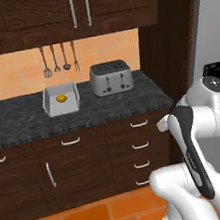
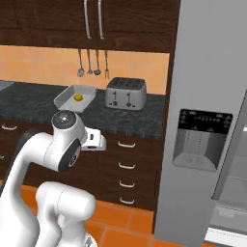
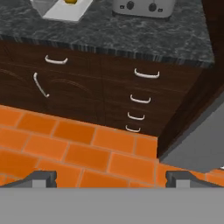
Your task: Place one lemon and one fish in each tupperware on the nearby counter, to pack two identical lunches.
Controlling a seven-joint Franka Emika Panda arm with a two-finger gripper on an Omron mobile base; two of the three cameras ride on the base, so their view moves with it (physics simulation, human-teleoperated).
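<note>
One grey tupperware (image 1: 51, 109) stands on the dark counter (image 1: 13, 125) left of the toaster, and a single yellow lemon (image 1: 61, 98) lies inside it. From the right, the same tupperware (image 2: 65, 100) and lemon (image 2: 78, 97) show below the hanging utensils. In the hand view the tupperware (image 3: 65, 12) and lemon (image 3: 71, 1) sit at the top edge. My gripper (image 3: 111, 178) is open and empty, its fingertips (image 3: 43, 177) wide apart. It hangs over the orange floor in front of the cabinets, well short of the counter. The fish is out of view.
A silver toaster (image 1: 110, 77) stands right of the tupperware. Utensils (image 1: 59, 58) hang on the orange tiled wall. Dark drawers (image 3: 140, 100) and cabinet doors run under the counter. A grey fridge (image 2: 212, 120) rises on the right, past a dark side panel (image 1: 165, 47).
</note>
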